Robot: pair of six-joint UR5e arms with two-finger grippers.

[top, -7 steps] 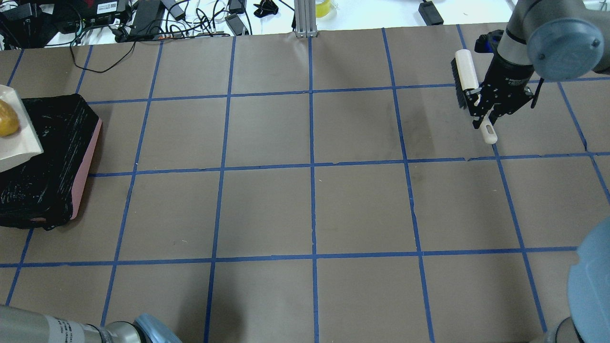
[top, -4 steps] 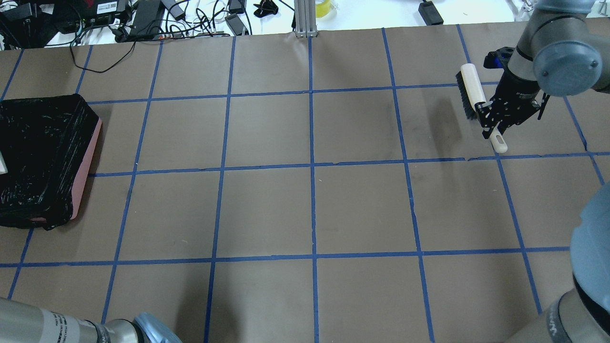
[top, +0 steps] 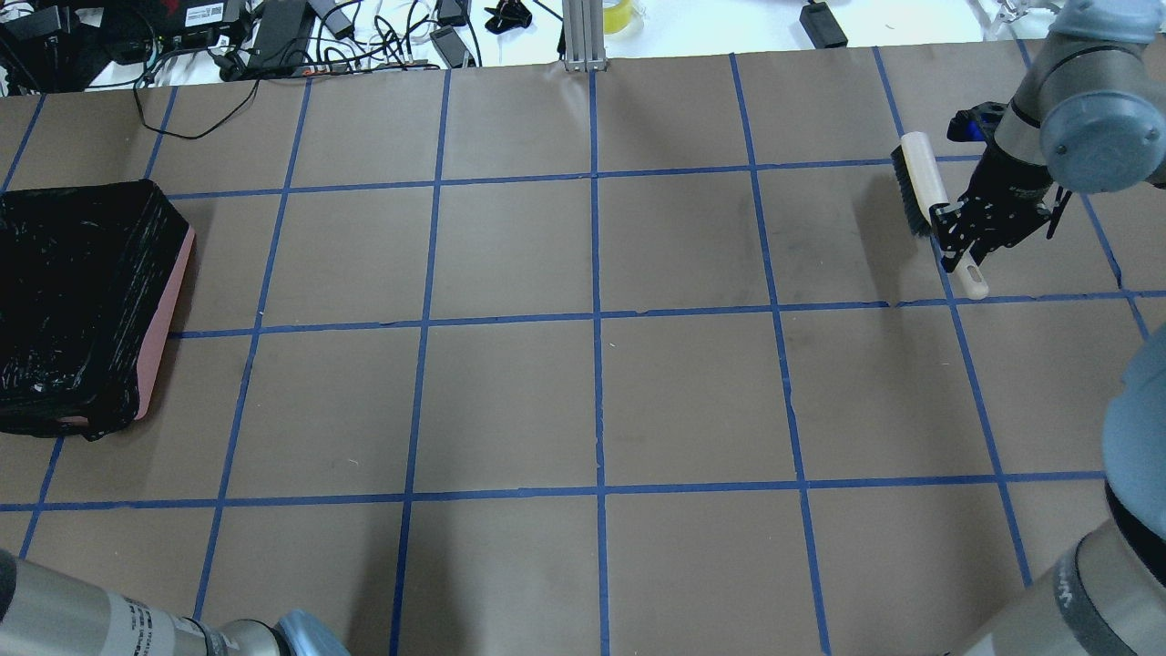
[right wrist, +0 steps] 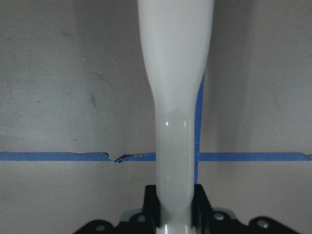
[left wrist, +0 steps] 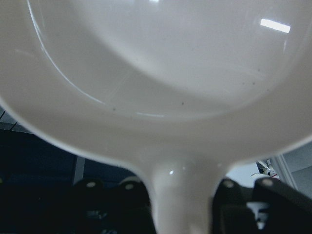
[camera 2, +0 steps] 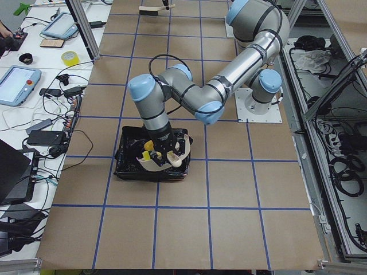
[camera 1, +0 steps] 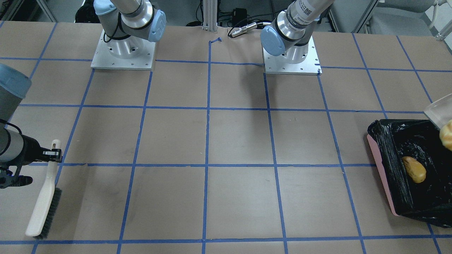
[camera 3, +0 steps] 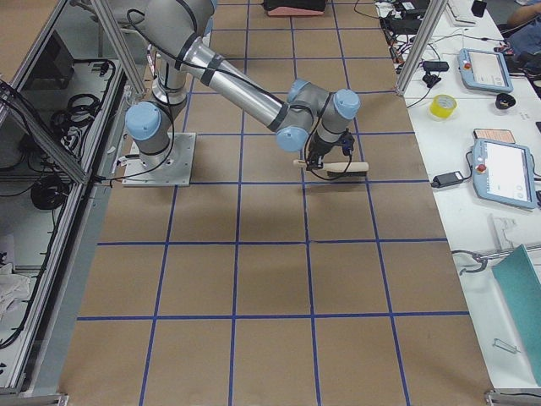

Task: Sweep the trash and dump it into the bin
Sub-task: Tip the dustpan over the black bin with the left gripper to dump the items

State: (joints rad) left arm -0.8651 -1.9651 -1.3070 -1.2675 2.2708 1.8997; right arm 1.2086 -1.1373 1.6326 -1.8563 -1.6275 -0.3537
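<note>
The bin point(camera 1: 378, 165), pink with a black bag, stands at the table's left end and also shows in the overhead view point(top: 168, 301). The golden-brown potato point(camera 1: 415, 169) lies inside it. My left gripper point(camera 2: 170, 151) is shut on the white dustpan point(left wrist: 161, 73), tilted over the bin point(camera 2: 129, 166). A tan croissant-like lump point(camera 1: 446, 137) is at the dustpan's lip point(camera 1: 437, 109). The yellow sponge point(camera 2: 147, 146) shows there too. My right gripper point(top: 966, 239) is shut on the handle of a white brush point(top: 925, 182), held low over the far right of the table.
Cables, power bricks and a tape roll point(top: 619, 14) lie beyond the table's far edge. An aluminium post point(top: 583, 36) stands at the middle of that edge. Both arm bases point(camera 1: 123, 49) are bolted on the robot's side.
The dustpan with the potato has left the overhead view past the left edge, and the potato now lies in the bin. My right gripper carried the brush further right and slightly nearer.
</note>
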